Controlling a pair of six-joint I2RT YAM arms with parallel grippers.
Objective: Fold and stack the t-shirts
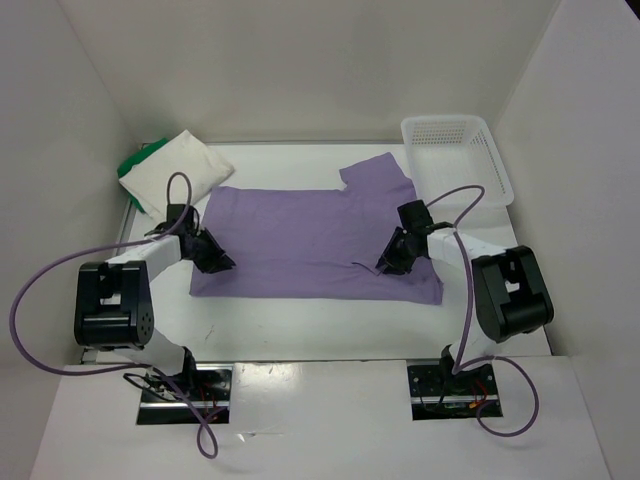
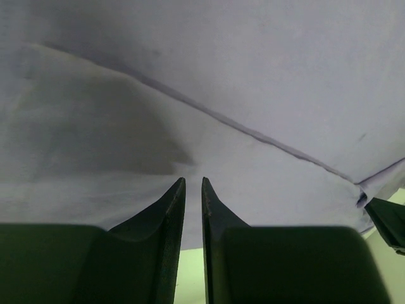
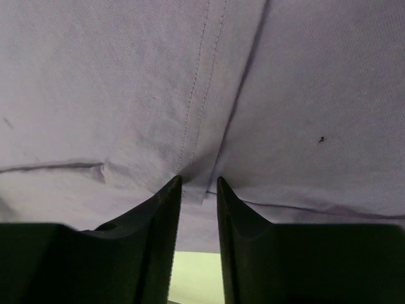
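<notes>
Purple shirt (image 1: 300,235): right claw (image 3: 197,181) slightly spread astride hem; left claw (image 2: 193,180) grip indiscernible; green shirt (image 1: 134,162) mostly under cream shirt (image 1: 178,172).

Side by side: the left arm (image 1: 115,300) and right arm (image 1: 512,290) pair blocky black joint housings with white link shells. Purple cable (image 1: 179,174) loops from each towards metal base plates (image 1: 215,380). The left hand (image 2: 193,181) and right hand (image 3: 198,178) carry black fingers (image 3: 152,240) tapering to points.
</notes>
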